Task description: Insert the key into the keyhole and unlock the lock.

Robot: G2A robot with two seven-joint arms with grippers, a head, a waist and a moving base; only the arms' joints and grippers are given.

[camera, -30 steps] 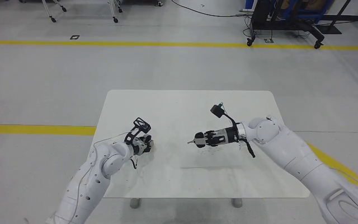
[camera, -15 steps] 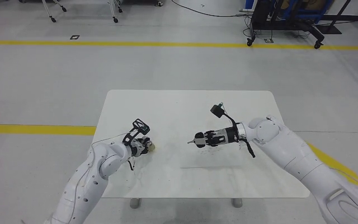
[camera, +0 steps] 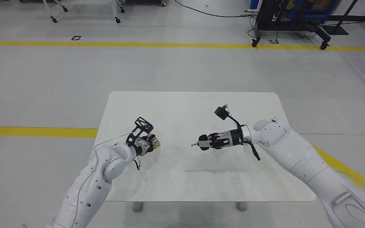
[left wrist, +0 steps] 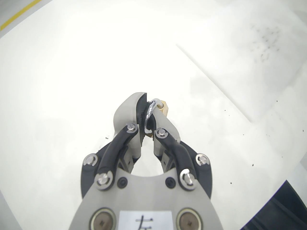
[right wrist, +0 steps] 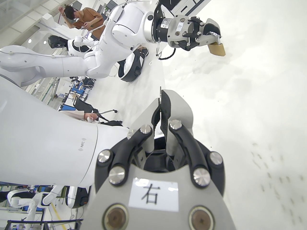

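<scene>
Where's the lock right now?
In the top view, the lock hangs by its shackle from the left end effector over the table's left side, apart from the key.

The left arm bends in from the near left, wrist turned so the left tool points right, raised a little off the surface. Its fingers are clamped on the shackle of the lock. The right arm stretches in from the near right, forearm about level, right tool pointing left, fingers pinched on the key. The two tools face each other, well apart.
</scene>
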